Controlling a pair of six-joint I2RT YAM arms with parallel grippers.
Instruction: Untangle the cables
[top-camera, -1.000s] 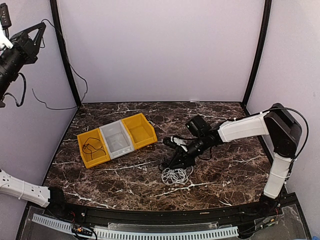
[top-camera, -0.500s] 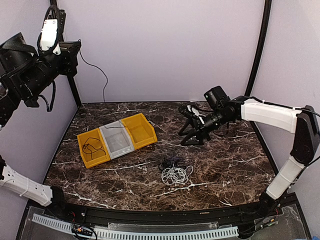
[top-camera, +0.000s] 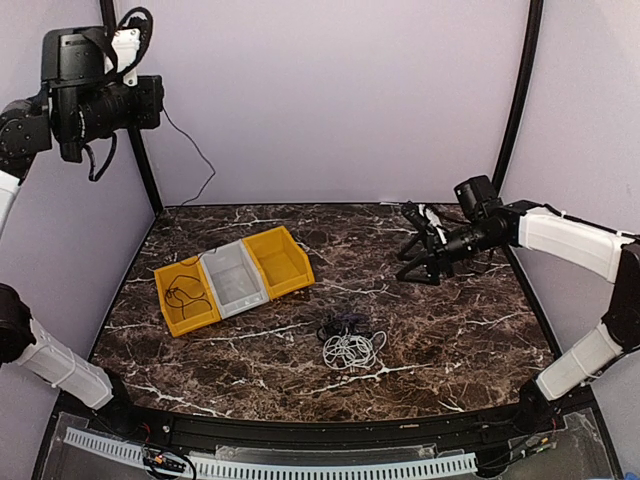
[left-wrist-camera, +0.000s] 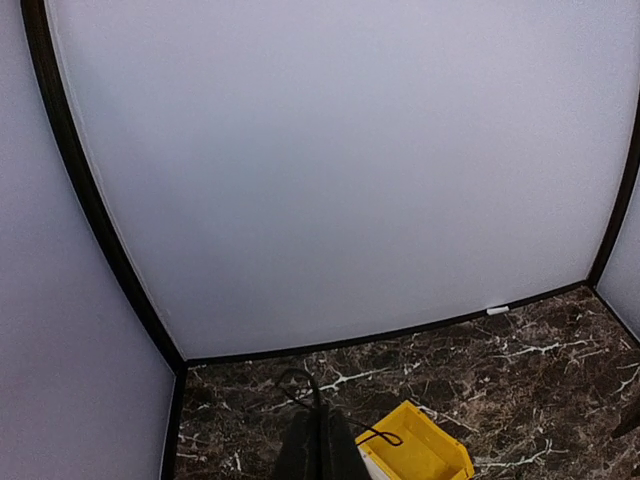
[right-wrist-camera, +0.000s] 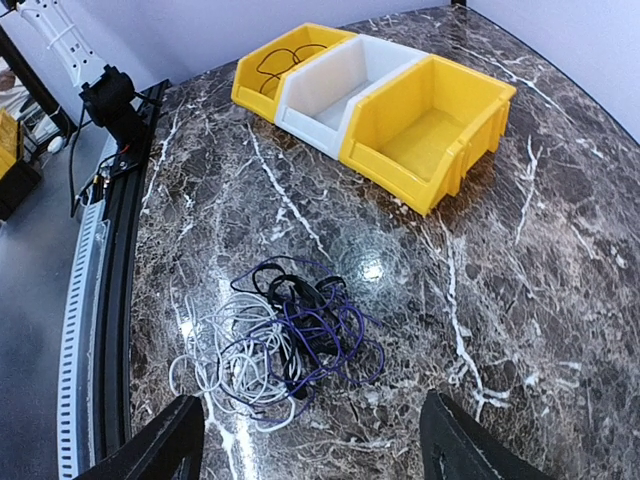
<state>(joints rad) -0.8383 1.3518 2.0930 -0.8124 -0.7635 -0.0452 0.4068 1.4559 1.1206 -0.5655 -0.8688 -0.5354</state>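
On the desk (top-camera: 450, 330), lower centre of the top view: a small knot of cables (top-camera: 348, 340), lying flat and touched by neither arm. Seen closer in the right wrist view, lower left of centre:
- white loops spread loosely toward the left and bottom
- a thicker black cord bunched through the middle
- thin dark bluish-purple loops fanning out to the right, crossing over and under the black
- no free ends easy to pick out, everything overlapped in one low heap

Up and left of the heap, well apart from it, three bins touching side by side in a slanted row:
- left yellow bin (top-camera: 185, 295), holding a loosely coiled black cord (top-camera: 183, 290)
- white bin (top-camera: 232, 280)
- right yellow bin (top-camera: 278, 262)

Right pincer (top-camera: 408, 247): at the right of the top view, above the desk, well apart from the heap. Fingers spread wide, nothing between them, the tangle framed in the gap in its own camera.

Left pincer (left-wrist-camera: 318, 450): raised high in the upper left of the top view, far from the desk. Fingers pressed together at the bottom edge of its wrist view. A thin black wire (left-wrist-camera: 300, 385) curling just beside the tips. It is pinched, not merely passing behind.
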